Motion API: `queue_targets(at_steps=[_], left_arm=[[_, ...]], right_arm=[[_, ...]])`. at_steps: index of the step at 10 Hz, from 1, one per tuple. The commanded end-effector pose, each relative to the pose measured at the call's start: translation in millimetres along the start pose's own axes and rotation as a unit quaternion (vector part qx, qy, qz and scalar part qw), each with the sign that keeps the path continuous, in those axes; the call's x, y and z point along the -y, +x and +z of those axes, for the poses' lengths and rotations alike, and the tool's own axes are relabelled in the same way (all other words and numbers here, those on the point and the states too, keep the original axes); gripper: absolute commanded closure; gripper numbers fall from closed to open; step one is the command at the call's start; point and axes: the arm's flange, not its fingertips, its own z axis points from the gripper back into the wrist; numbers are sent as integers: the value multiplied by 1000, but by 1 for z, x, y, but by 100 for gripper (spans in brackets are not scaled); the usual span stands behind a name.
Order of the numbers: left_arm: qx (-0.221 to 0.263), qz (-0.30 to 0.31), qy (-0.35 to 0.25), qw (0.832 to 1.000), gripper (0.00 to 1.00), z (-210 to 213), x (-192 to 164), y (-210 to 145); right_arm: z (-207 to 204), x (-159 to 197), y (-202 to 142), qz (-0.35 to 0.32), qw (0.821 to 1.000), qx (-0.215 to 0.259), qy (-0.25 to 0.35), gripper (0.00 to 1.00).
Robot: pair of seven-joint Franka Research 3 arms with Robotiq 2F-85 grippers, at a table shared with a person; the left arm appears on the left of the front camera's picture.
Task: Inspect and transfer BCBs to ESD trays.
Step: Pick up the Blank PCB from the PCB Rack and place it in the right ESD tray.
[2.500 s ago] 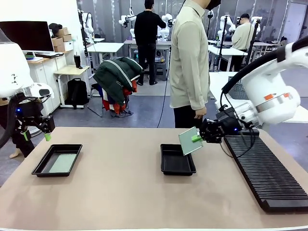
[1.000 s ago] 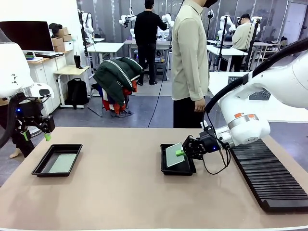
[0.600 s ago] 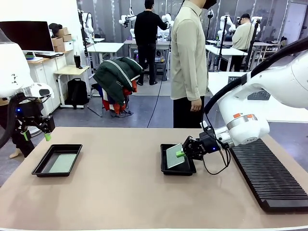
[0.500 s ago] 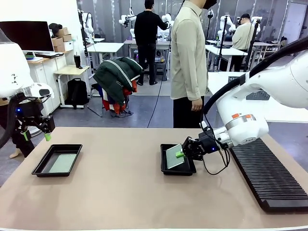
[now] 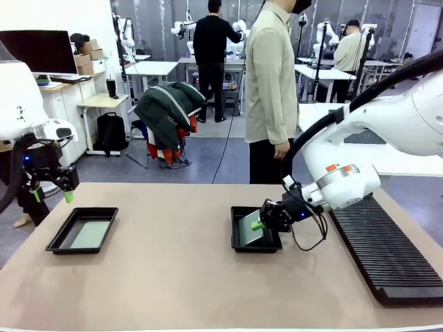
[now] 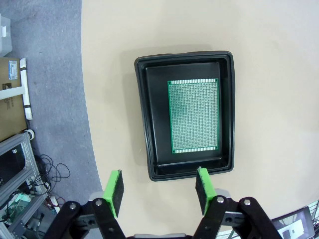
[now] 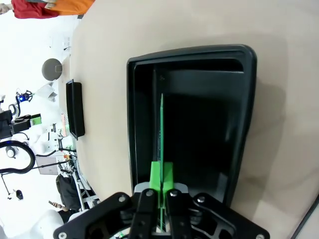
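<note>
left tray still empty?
No, in the left wrist view a green BCB lies flat on the floor of the black ESD tray, below the open left gripper.

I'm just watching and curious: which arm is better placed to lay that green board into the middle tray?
The right. Its gripper is shut on the green board, tilted over the middle tray. The left gripper hangs open, far left.

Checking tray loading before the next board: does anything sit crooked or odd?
Only the board in the right claw: clamped and tilted over the middle tray, not yet flat. The left tray's board lies flat and square under the open left claw.
</note>
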Motion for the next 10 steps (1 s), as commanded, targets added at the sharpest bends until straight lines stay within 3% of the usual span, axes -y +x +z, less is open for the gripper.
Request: queue_targets(at_steps=[1, 9, 10], left_arm=[[2, -3, -1, 1000, 22, -1, -1, -1], [2, -3, -1, 1000, 22, -1, -1, -1], [2, -3, -1, 1000, 22, -1, -1, -1]], right_arm=[[0, 3, 0, 3, 1000, 0, 8, 98], [2, -3, 1, -7, 1000, 0, -11, 98], [3, -6, 1, -12, 1000, 5, -19, 89]])
